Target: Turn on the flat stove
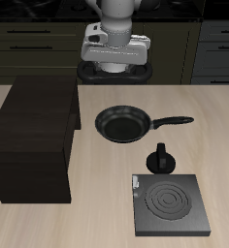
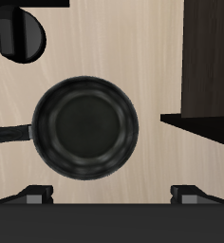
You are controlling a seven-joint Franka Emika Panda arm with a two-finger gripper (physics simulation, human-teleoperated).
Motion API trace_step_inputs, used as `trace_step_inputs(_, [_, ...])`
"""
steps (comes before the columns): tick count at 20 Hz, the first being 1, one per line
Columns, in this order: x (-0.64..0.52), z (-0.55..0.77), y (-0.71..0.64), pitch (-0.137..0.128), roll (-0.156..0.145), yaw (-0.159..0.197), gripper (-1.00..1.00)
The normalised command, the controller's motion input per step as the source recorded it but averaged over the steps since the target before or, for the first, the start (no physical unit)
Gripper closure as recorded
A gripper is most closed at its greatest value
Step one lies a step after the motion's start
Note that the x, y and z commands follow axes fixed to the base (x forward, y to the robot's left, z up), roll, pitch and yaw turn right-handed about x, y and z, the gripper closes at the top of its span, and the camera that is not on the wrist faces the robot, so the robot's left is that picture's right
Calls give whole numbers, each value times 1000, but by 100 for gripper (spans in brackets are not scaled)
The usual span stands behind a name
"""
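Observation:
The flat stove (image 1: 170,204) lies near the table's front edge, a dark-grey square slab. Its ring burner (image 1: 169,201) is dark, not glowing. A small knob (image 1: 135,182) sits just behind the slab. My gripper (image 1: 114,68) hangs open and empty high above the table's back, far from the stove. In the wrist view the gripper (image 2: 112,195) has its fingertips (image 2: 33,196) wide apart above the frying pan. The stove's edge and knob show at the top left of the wrist view.
A round black frying pan (image 1: 123,123) (image 2: 85,128) sits mid-table, its handle pointing away from the cabinet. The small black knob stands just behind the stove. A large dark cabinet (image 1: 34,136) (image 2: 207,57) stands beside the pan.

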Motion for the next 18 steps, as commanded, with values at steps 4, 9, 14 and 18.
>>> trace_step_inputs(4, [305, -59, 123, 20, 2, -4, -100])
trace_step_inputs(9, [565, -111, 406, 39, 50, 6, -100])
trace_step_inputs(14, [418, -1, 247, 4, 18, 6, -100])
trace_step_inputs(18, [312, -24, 190, 15, 13, -7, -100])
